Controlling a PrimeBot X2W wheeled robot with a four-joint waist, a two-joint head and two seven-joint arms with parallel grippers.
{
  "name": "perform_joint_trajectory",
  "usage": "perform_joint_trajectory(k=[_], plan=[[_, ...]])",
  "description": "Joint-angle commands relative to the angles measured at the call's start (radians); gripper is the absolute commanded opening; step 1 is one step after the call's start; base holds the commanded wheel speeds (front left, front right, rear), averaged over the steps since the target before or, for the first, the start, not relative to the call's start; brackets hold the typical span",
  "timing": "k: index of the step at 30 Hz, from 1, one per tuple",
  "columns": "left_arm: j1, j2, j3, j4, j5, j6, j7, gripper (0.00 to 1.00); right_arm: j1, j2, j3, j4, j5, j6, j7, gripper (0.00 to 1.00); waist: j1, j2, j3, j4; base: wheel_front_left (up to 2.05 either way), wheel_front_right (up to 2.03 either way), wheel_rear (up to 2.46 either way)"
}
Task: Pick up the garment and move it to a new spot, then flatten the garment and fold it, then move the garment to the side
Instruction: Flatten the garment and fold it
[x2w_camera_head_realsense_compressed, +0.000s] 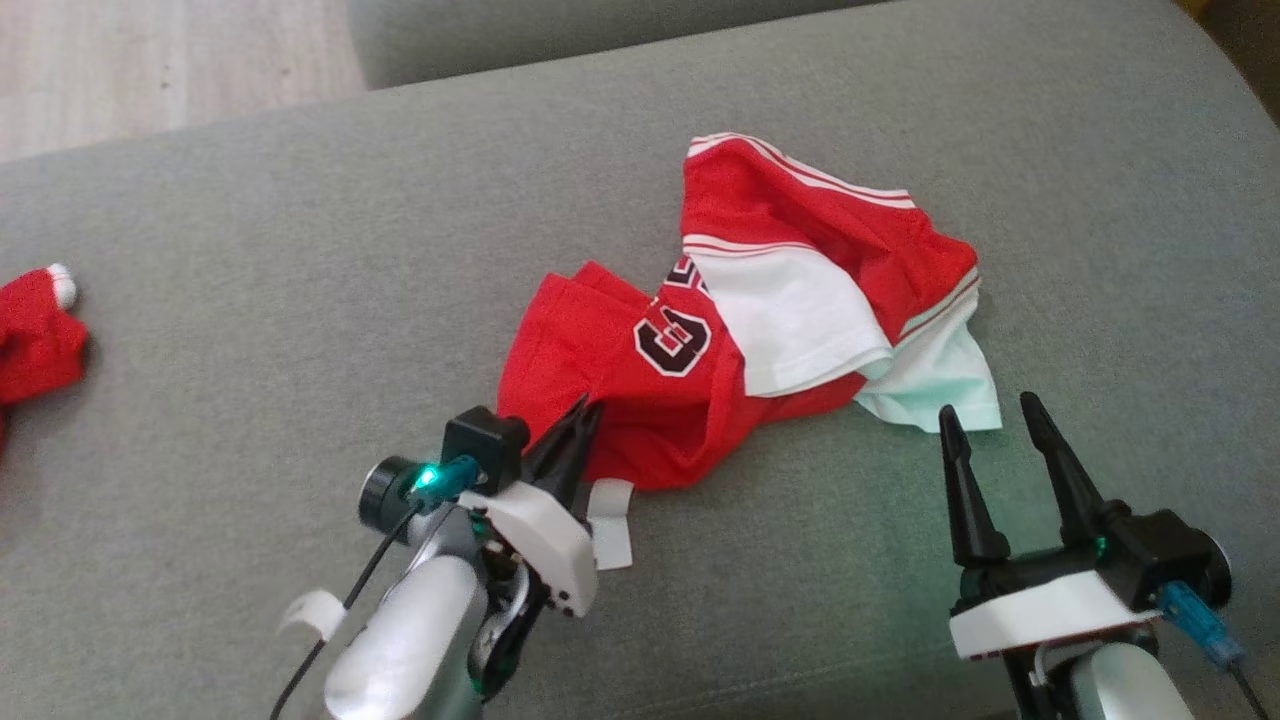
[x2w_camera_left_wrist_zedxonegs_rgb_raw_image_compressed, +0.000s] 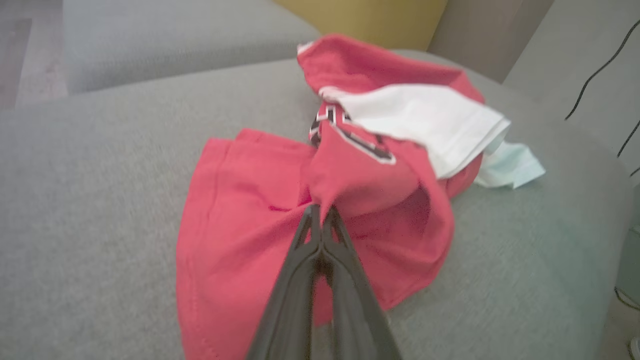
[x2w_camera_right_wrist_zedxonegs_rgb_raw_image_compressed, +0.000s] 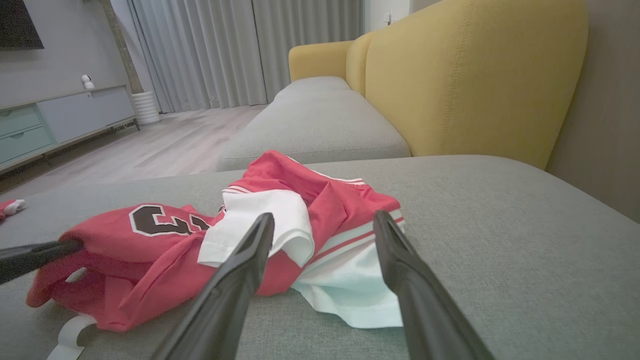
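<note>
1. The red-and-white jersey (x2w_camera_head_realsense_compressed: 610, 375) lies crumpled in a heap near the middle of the grey sofa cushion (x2w_camera_head_realsense_compressed: 300, 250). A black number edged in white shows on its red front, and a white sleeve is folded across its middle. A pale hem trails out on the robot's right.
2. The left jaws are closed, pinching a fold of red cloth at the jersey's near left edge. In the left wrist view the cloth gathers into a peak at the tips.
3. The right jaws stand wide open and hold nothing. Their tips are just beside the pale hem.
4. A white strip (x2w_camera_head_realsense_compressed: 612, 520) lies on the cushion by the jersey's near edge, close to the left jaws.
5. A small red item with a white tip (x2w_camera_head_realsense_compressed: 35, 335) lies well apart, at the cushion's left edge.
6. In the right wrist view a yellow backrest (x2w_camera_right_wrist_zedxonegs_rgb_raw_image_compressed: 475, 75) rises behind the cushion.
</note>
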Motion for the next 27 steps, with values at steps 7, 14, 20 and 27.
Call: perform_joint_trajectory(k=[7, 14, 20, 27], plan=[[0.134, 0.062, 0.038, -0.440, -0.048, 0.052, 0.123, 0.00, 0.012, -0.003, 0.004, -0.027, -0.001, -0.001, -0.011, 1.00, 0.0000, 0.0000, -0.049, 0.076, 0.00, 0.00, 0.00], [0.233, 0.154, 0.052, -0.895, -0.047, 0.113, 0.304, 0.00, 0.018, -0.006, 0.011, -0.024, -0.001, -0.001, -0.011, 1.00, 0.0000, 0.0000, -0.077, 0.132, 0.00, 0.00, 0.00], [0.197, 0.183, 0.054, -1.067, -0.045, 0.117, 0.412, 0.00, 0.015, -0.007, 0.022, -0.018, 0.000, -0.001, -0.011, 1.00, 0.0000, 0.0000, -0.087, 0.142, 0.00, 0.00, 0.00], [0.070, 0.202, 0.092, -0.935, -0.121, 0.072, 0.522, 0.00, -0.006, -0.006, 0.048, -0.016, 0.008, -0.001, -0.011, 1.00, 0.0000, 0.0000, -0.062, 0.096, 0.00, 0.00, 0.00]])
